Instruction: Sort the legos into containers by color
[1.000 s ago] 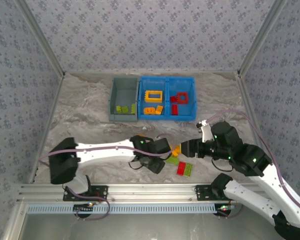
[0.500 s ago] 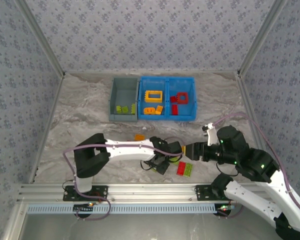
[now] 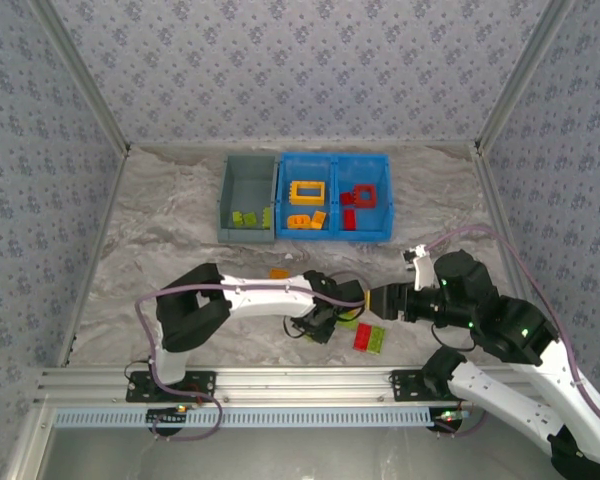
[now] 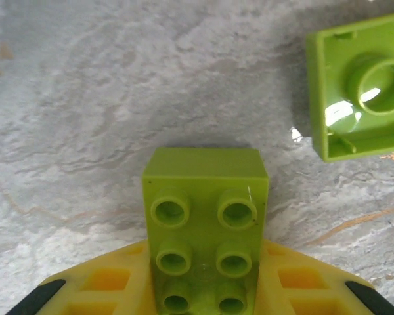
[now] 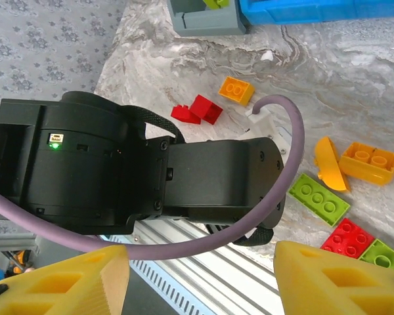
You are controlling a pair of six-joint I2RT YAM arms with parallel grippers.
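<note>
Sorting is partly done. Grey bin (image 3: 230,195) is holding a few lime green bricks. Blue tray (image 3: 335,157) is carrying an orange-yellow frame and bricks in its left compartment, and a red frame and bricks in its right. Loose legos (image 5: 318,197) in all three colours are lying on the counter (image 3: 160,240) near the arms, so a fair share is waiting.

Left arm is reaching low across the near counter. Left gripper (image 4: 205,292) jaws are pressing both sides of a lime green brick (image 4: 205,216), which looks to be sitting on the counter. Right gripper (image 5: 200,275) is hovering just beside it, pointing left, jaws standing wide and holding nothing.
</note>
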